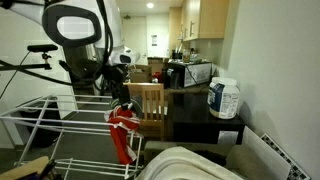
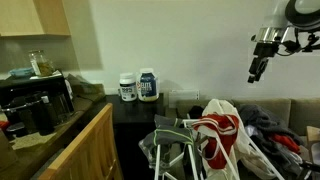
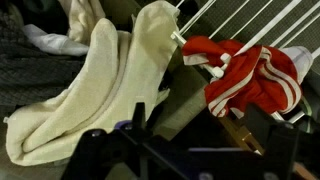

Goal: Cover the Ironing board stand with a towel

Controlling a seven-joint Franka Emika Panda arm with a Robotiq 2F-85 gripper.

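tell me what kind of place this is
Most likely a small apartment: what looks like a microwave, wooden wall cabinets, and a white wire rack with a red garment hung on it.

Cream towel (image 3: 90,95) beside red garment (image 3: 250,80) on rack (image 3: 240,22)

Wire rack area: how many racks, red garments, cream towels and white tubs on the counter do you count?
White wire rack: 1
Red garment: 1
Cream towel: 1
White tubs with blue labels: 2
Total: 5
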